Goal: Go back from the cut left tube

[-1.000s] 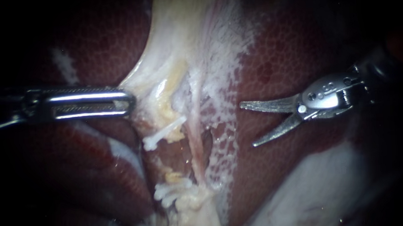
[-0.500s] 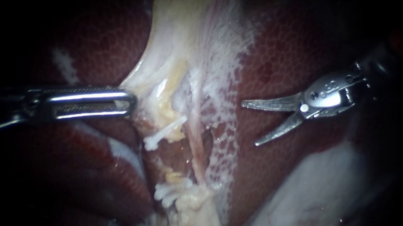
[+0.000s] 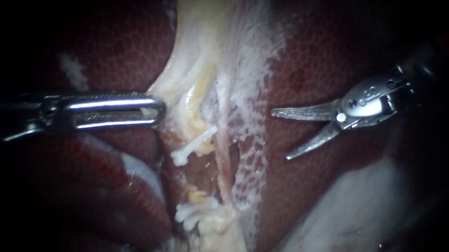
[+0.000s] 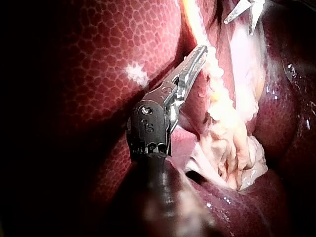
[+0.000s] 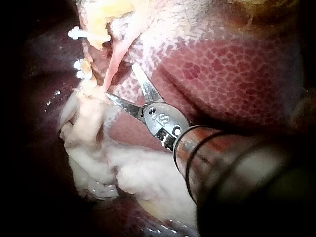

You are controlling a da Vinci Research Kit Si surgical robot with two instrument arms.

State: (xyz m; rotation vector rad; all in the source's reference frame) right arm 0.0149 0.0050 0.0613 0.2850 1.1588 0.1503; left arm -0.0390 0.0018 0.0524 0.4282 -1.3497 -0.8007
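Dark red liver (image 3: 323, 71) fills the field behind a pale band of tissue (image 3: 201, 51) running from far to near through the middle. On the left side of that band lies your cut left tube (image 3: 204, 141). Its two yellowish stumps stand apart, the far one closed by a white clip (image 3: 190, 148) and the near one by a cluster of clips (image 3: 192, 214).

Judge these stumps soft, wet and easily torn, and a snag could drag a clip off. You need no hold on them, so back straight out.

Just right of the gap, the thin pink right tube (image 3: 225, 161) runs unbroken.

Your right instrument (image 3: 280, 134) hangs over the liver well right of it, its jaws spread wide and empty. Your left instrument (image 3: 158, 109) has its jaws closed on the pale band's left edge.
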